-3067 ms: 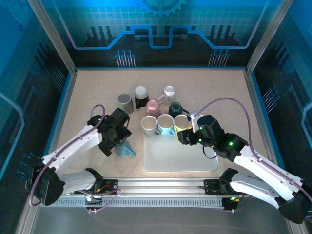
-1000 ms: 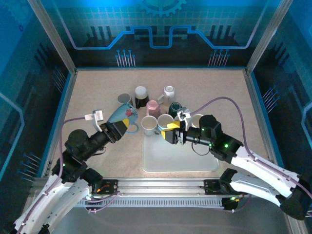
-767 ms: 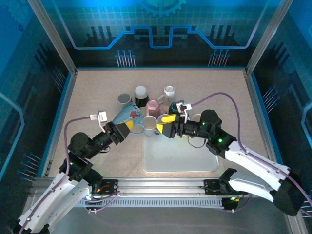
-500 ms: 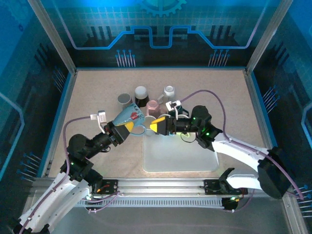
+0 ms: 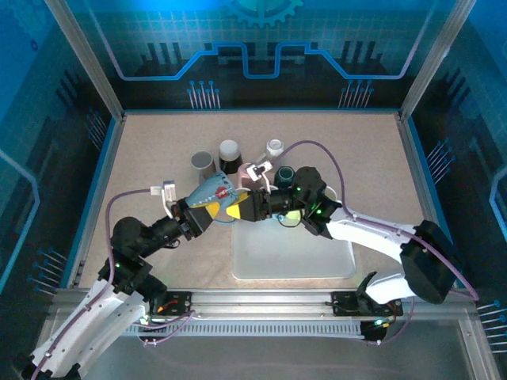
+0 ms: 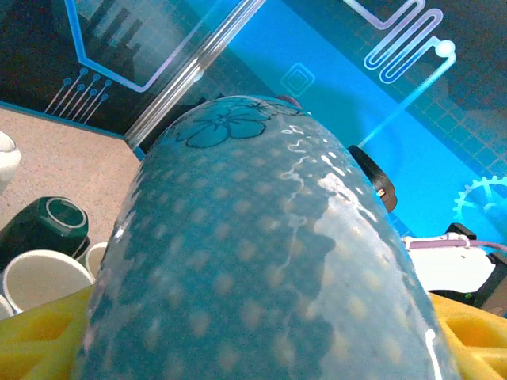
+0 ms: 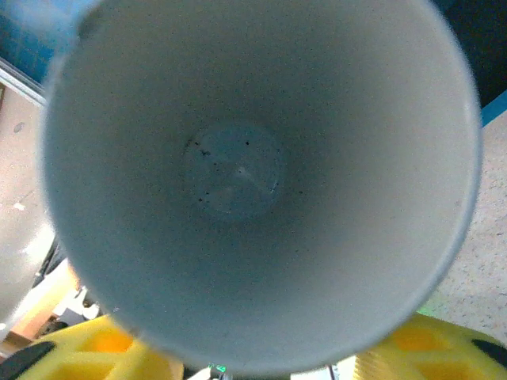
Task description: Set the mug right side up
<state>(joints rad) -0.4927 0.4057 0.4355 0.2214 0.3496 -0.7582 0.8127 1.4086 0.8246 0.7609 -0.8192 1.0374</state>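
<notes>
Above the bench (image 5: 142,158), just left of the tray's (image 5: 293,261) far-left corner, the blue mug (image 5: 212,190) hangs in the air on its side. The left gripper (image 5: 204,207) is clamped across its dotted body, with a yellow pad (image 6: 40,332) on each flank in the left wrist view. The mug's mouth faces the right gripper (image 5: 240,209), whose camera looks straight down the grey inside to the bottom.

This looks like a handover. It will probably go best if the right gripper settles squarely on the wall near the rim and is firm there before the left one lets go. One-sided contact could twist the glossy mug out of the left gripper's hold. The wrist should then roll the mouth upward while the mug is well above the other cups, and set it down on a bare part of the tray.

I cannot tell whether the right gripper is grasping the mug. Its yellow pads (image 7: 412,340) sit under the rim at the lower corners of the right wrist view, and contact there is not visible. From above, its fingertips merge with the mug. The handle shows in the top view as a blue loop just below the mug's body. Both arms cover part of the cup cluster, so only the grey cup (image 5: 202,162), the dark green cup (image 5: 285,172) and a few others read clearly.
</notes>
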